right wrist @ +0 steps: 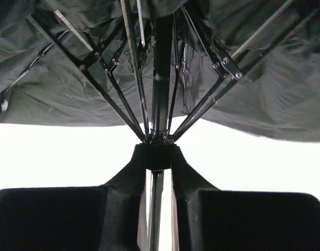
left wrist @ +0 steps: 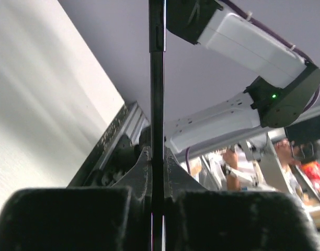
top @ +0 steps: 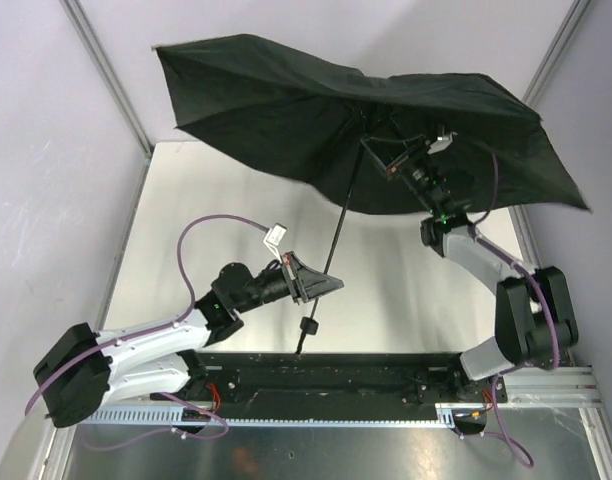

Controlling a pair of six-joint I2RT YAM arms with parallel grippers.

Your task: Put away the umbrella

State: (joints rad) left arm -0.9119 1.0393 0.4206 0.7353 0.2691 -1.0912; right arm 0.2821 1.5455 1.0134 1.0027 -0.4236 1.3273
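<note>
The black umbrella (top: 286, 100) is open, its canopy tilted over the far side of the table. Its thin dark shaft (top: 338, 225) slants down toward me to the small knob handle (top: 308, 325). My left gripper (top: 324, 284) is shut on the lower shaft just above the knob; in the left wrist view the shaft (left wrist: 157, 94) runs straight up between the closed fingers (left wrist: 144, 167). My right gripper (top: 374, 150) is under the canopy, shut on the black runner (right wrist: 160, 155) where the ribs (right wrist: 110, 86) meet the shaft. The canopy fabric (right wrist: 264, 99) fills the top of the right wrist view.
The metal table (top: 206, 200) has upright frame posts at the back corners (top: 111, 75) and a black rail (top: 316, 372) along the near edge. The right arm (left wrist: 254, 44) crosses above in the left wrist view. The canopy overhangs the table's right edge (top: 556, 185).
</note>
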